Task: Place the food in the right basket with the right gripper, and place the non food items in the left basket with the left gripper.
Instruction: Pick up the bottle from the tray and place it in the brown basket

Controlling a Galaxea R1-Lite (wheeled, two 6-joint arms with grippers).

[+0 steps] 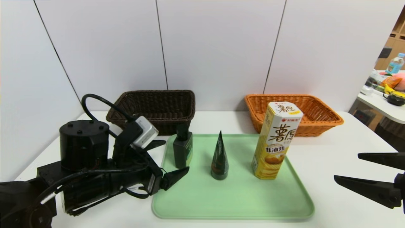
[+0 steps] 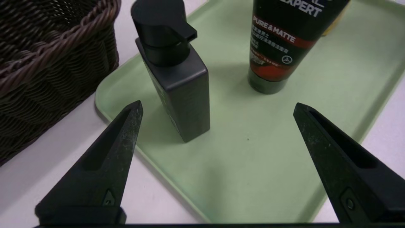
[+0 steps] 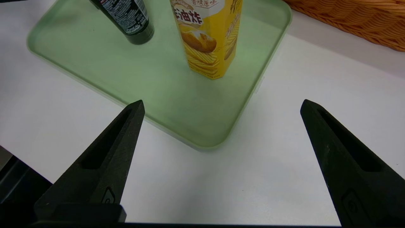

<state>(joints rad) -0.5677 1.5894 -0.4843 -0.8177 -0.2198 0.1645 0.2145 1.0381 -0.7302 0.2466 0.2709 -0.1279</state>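
White panelled walls backed a white worktop [image 1: 332, 148] laid out for sorting, with nothing yet moved.

On the green tray [image 1: 234, 202] stood three things: one dark pump bottle [image 1: 183, 151] at its far left, one black cone-topped tube [image 1: 219, 158] in the middle, and one yellow crisp box [image 1: 276, 142] to the right. Two baskets waited at the far side, both apparently empty: one brown basket [image 1: 155, 109] on the left and one orange basket [image 1: 292, 112] on the right. The left gripper [image 1: 169, 161] hung released just beside the bottle, seemingly lining up the first grasp; next it needed to advance and clench on the bottle's body. The right gripper [image 1: 348, 167] sat released at the near right, clear of the tray.
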